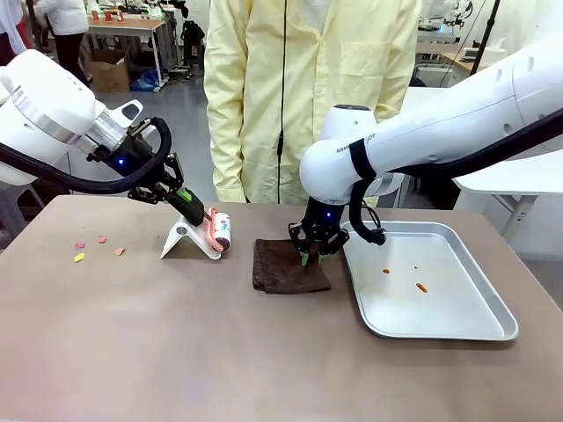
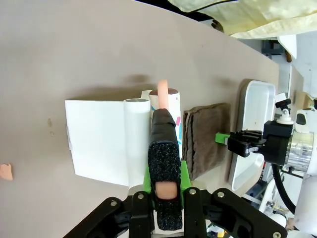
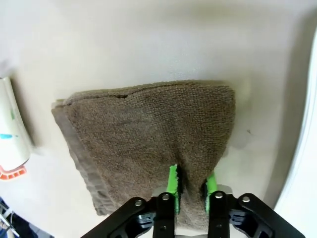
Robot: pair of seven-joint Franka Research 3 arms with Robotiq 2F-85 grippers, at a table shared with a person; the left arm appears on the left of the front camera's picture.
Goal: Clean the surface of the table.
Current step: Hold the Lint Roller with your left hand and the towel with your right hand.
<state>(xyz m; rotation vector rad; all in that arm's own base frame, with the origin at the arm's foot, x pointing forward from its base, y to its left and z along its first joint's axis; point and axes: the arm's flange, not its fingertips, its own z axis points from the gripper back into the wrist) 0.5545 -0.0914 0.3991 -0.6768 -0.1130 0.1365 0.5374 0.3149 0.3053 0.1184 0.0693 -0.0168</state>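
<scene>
The taupe table (image 1: 176, 352) carries a lint roller (image 1: 222, 233) with a pink handle, resting on a white stand (image 1: 183, 239). My left gripper (image 1: 195, 214) is shut on that handle; in the left wrist view the gripper (image 2: 164, 129) covers the handle, and the roller (image 2: 171, 101) lies on the stand (image 2: 96, 141). A folded brown cloth (image 1: 281, 268) lies flat at the table's middle. My right gripper (image 1: 310, 257) points down at the cloth's right edge. In the right wrist view the gripper (image 3: 191, 181) pinches a fold of the cloth (image 3: 143, 129) between its green pads.
Small pink, orange and yellow paper scraps (image 1: 98, 239) lie at the table's left. A shiny metal tray (image 1: 457, 308) with a few bits in it sits right of the cloth. A person in a yellow coat (image 1: 308, 88) stands at the far edge.
</scene>
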